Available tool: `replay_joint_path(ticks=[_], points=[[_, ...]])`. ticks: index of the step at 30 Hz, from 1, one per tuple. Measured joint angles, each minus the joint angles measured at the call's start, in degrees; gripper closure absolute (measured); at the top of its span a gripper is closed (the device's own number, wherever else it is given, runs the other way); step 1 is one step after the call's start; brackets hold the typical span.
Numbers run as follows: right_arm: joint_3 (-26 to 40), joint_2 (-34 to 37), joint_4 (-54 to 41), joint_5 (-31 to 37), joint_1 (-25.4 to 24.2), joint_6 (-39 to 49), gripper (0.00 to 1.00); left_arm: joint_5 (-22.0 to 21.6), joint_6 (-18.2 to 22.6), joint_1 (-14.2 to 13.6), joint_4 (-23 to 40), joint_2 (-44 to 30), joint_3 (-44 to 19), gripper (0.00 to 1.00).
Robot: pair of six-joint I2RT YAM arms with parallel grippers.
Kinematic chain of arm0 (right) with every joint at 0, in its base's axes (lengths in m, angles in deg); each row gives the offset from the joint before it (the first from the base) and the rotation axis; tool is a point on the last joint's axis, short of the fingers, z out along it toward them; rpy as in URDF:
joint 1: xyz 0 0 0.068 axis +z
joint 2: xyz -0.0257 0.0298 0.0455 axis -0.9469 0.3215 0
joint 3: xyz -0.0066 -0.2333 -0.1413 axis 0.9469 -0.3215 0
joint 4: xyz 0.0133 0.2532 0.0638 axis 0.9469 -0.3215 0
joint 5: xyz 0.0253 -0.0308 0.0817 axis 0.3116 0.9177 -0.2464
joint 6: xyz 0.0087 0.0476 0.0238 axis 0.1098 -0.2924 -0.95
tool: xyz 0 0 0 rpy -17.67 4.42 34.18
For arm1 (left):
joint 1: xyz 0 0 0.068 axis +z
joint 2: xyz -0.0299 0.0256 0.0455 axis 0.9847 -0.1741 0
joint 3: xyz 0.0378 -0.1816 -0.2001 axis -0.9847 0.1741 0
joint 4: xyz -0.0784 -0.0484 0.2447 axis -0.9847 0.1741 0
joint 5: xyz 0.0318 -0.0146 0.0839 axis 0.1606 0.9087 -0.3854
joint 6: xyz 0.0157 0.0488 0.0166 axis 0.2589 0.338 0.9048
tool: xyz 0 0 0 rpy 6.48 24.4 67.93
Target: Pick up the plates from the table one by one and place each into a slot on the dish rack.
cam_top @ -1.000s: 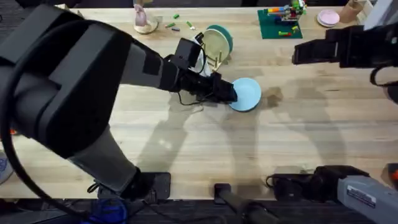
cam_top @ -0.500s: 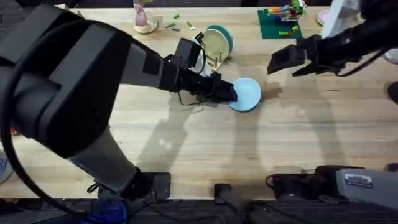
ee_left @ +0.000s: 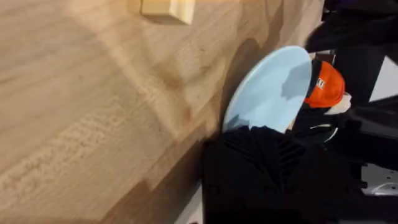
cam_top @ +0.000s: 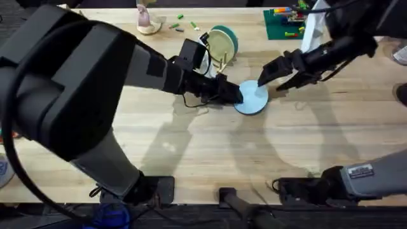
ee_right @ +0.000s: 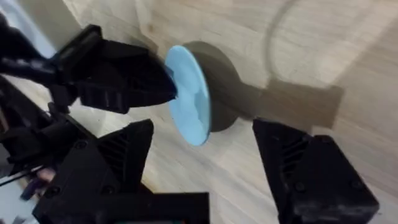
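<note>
Left claw (cam_top: 236, 97) pinches the pale blue plate (cam_top: 254, 97) by its rim on the side toward the dish rack (cam_top: 218, 60), the plate nearly flat on the desk (cam_top: 191, 146) just in front of that rack. Right claw (cam_top: 273, 74) hangs spread wide beside the plate's far rim, touching nothing as far as I can tell. The cream plate (cam_top: 218, 44) and teal plate (cam_top: 229, 37) already stand in the rack. The blue plate looks light, stiff and smooth — likely slippery and easily chipped — so a firm bite across the bare rim opposite the left claw seems the safest hold.
</note>
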Motion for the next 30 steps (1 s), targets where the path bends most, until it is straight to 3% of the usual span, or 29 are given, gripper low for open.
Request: replay_joint_path(ticks=[14, 23, 26, 30], points=[[0.1, 5.2, 0.1, -4.3, 0.3, 4.1, 0.048, 0.0, 0.0, 0.0, 0.0, 0.0, 0.0, 0.96], [0.3, 8.6, 0.6, -5.5, 3.6, 4.6, 0.082, 0.0, 0.0, 0.0, 0.0, 0.0, 0.0, 0.96], [0.3, 8.6, 0.7, -5.7, 4.4, 4.6, 0.164, 0.0, 0.0, 0.0, 0.0, 0.0, 0.0, 0.96], [0.3, 8.6, 0.8, -6.2, 5.0, 4.9, 0.43, 0.0, 0.0, 0.0, 0.0, 0.0, 0.0, 0.96]])
